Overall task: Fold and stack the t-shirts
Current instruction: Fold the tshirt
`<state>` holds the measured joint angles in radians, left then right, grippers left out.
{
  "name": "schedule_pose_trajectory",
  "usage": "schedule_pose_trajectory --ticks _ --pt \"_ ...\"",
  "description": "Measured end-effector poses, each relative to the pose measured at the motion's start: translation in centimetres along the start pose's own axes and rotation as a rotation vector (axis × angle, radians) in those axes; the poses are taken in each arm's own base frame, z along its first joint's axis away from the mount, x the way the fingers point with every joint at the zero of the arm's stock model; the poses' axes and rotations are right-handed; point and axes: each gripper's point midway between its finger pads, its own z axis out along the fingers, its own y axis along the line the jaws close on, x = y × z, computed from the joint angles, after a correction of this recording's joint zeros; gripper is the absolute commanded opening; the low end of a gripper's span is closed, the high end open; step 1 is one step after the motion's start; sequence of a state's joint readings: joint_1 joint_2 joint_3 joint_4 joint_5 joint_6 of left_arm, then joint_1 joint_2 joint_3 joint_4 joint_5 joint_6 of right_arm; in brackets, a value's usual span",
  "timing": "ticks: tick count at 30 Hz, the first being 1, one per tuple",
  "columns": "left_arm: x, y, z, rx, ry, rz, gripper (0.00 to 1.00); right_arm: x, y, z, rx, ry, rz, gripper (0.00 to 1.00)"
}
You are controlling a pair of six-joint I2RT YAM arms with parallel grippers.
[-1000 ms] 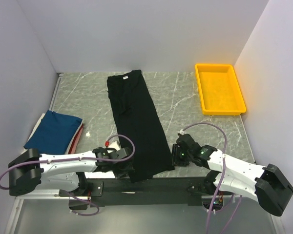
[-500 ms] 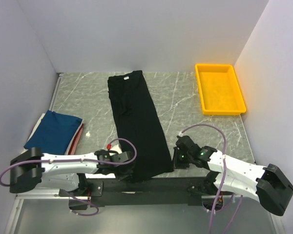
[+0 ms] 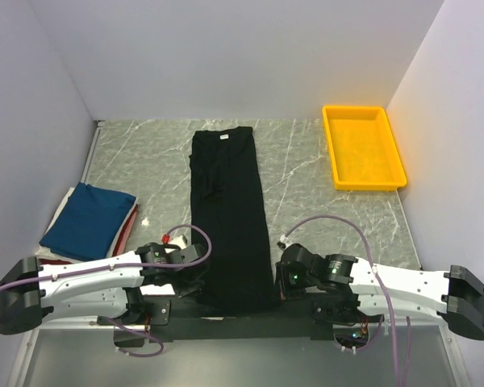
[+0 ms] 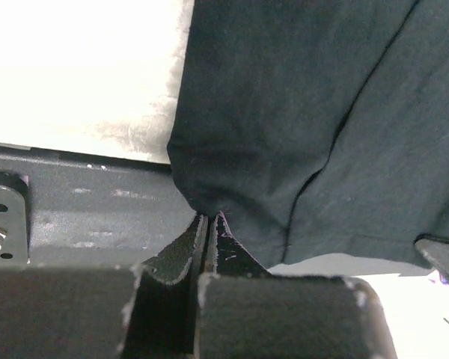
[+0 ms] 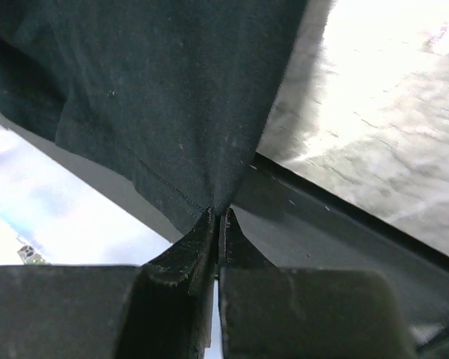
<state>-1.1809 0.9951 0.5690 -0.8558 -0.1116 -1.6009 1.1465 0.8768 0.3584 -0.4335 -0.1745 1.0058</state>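
At 9 o'clock on the grey marbled counter (image 3: 306,189) lies a folded stack: a navy-blue t-shirt (image 3: 89,219) on top, a red t-shirt (image 3: 130,225) showing at its right edge, and a pale layer beneath whose colour I cannot tell.

At 7 o'clock the left end effector (image 4: 209,221) is pressed together, pinching the left hem corner of the black t-shirt (image 3: 228,210).

This shirt lies flat as a long narrow strip down the middle of the counter from 12 to 6 o'clock, collar at the far end. Its hem reaches past the near edge, over the dark base rail (image 4: 82,202). A small white neck label (image 3: 223,137) sits inside the collar; any writing on it is too small to read.

At 5 o'clock the right end effector (image 5: 217,218) is likewise squeezed tight on the shirt's right hem corner.

At 2 o'clock stands the yellow plastic tray (image 3: 332,155), well apart from the shirts.
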Motion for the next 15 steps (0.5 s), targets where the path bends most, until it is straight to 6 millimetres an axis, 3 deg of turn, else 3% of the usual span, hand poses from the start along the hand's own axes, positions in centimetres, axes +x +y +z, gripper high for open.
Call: schedule_pose_trajectory --ticks 4,6,10,15 --pt "-0.7 -0.5 -0.7 0.037 -0.005 0.003 0.09 -0.7 0.3 -1.0 0.024 -0.011 -0.001 0.00" --pt "-1.9 -1.1 -1.2 0.073 -0.025 -0.019 0.07 -1.7 1.2 -1.6 0.015 -0.028 -0.005 0.00" --pt "-4.4 -2.4 -2.0 0.122 -0.079 -0.040 0.01 -4.9 1.8 -2.3 0.014 -0.085 0.011 0.00" --pt "-8.0 -4.4 -2.0 0.167 -0.148 -0.064 0.01 -9.6 1.1 -2.9 0.048 -0.157 0.065 0.00"
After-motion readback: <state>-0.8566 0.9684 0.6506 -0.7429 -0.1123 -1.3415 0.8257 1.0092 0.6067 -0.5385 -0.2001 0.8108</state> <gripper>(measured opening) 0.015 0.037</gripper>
